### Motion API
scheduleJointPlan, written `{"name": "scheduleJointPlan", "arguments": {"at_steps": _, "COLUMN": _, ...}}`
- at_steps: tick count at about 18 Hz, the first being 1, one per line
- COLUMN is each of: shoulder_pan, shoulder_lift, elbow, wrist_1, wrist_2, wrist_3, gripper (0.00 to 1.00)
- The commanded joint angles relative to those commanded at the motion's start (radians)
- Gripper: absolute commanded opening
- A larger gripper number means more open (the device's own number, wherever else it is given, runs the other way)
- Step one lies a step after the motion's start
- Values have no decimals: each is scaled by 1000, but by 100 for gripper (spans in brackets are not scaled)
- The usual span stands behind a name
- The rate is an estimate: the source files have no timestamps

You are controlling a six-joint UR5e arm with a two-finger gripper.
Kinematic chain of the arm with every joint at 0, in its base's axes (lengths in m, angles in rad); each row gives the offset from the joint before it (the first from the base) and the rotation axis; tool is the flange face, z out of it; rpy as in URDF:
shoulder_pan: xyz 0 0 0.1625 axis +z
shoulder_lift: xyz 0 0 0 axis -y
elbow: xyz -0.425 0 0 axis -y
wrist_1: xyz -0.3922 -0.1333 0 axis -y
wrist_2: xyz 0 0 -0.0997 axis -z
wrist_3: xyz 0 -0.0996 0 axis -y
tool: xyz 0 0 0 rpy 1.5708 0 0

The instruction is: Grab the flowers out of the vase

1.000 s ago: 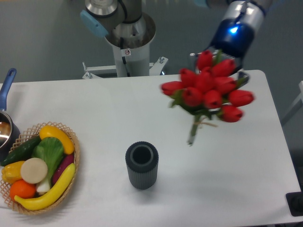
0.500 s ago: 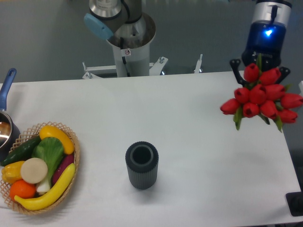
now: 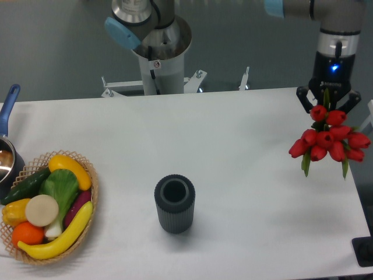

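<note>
The flowers (image 3: 329,139), a bunch of red tulip buds with green leaves, hang in the air over the table's right edge. My gripper (image 3: 327,100) is right above them and is shut on their stems, which are hidden behind the buds. The vase (image 3: 174,203), a dark grey ribbed cylinder, stands upright and empty at the front middle of the table, far to the left of the flowers.
A wicker basket (image 3: 87,221) of toy fruit and vegetables sits at the front left. A blue-handled pot (image 3: 8,116) is at the left edge. The arm's base (image 3: 158,52) stands behind the table's back edge. A black object (image 3: 364,251) lies at the front right corner.
My gripper carried the flowers from the back middle-right to the right edge of the table and turned them so the buds now hang below it. The vase has not moved.
</note>
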Motion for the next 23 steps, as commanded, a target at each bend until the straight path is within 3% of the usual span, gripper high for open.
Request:
{"name": "scheduleJointPlan", "arguments": {"at_steps": 4, "shoulder_pan": -6, "shoulder_lift": -58, "elbow": 2, "wrist_1": 2, "wrist_2": 41, "wrist_3": 18, "gripper": 19}}
{"name": "scheduleJointPlan", "arguments": {"at_steps": 9, "shoulder_pan": -43, "shoulder_lift": -81, "elbow": 5, "wrist_1": -2, "wrist_2": 144, "wrist_3": 23, "gripper": 19}}
{"name": "scheduleJointPlan", "arguments": {"at_steps": 13, "shoulder_pan": -98, "shoulder_lift": -106, "elbow": 47, "wrist_1": -5, "wrist_2": 203, "wrist_3": 22, "gripper": 18}}
{"name": "scheduleJointPlan", "arguments": {"at_steps": 23, "shoulder_pan": -107, "shoulder_lift": -108, "elbow": 17, "wrist_1": -5, "wrist_2": 239, "wrist_3": 22, "gripper": 18}}
